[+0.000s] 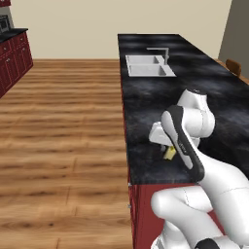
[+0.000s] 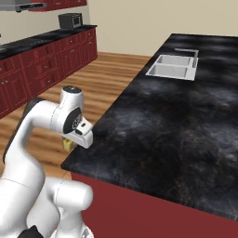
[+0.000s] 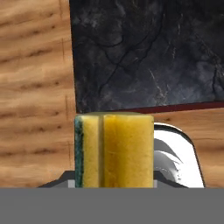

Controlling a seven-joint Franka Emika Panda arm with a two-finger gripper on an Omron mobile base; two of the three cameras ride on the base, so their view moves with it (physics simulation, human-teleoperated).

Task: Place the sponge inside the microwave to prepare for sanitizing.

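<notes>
Sponge held off the counter's corner

While the pincer [image 1: 167, 150] is clenched on the sponge [image 3: 114, 151], the yellow block hangs just off the near corner of the black counter [image 2: 176, 121], over the wood floor [image 1: 63, 146]. Sink [image 1: 148, 65] well apart, far end.

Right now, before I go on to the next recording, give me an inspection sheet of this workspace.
Surface: black marbled island counter on a red base; a bare stretch lies beside the arm.
Job's things: sponge, yellow with a green layer, held in the tool near the counter's corner. The microwave is a small dark box on the far counter; its door state is too small to tell.
Clutter: nothing seen.
Grippers: tool shut on the sponge, over the counter's edge.
Cables: nothing seen.
Surroundings: double sink with a faucet set in the island, wooden floor, red cabinets along the far wall.
</notes>
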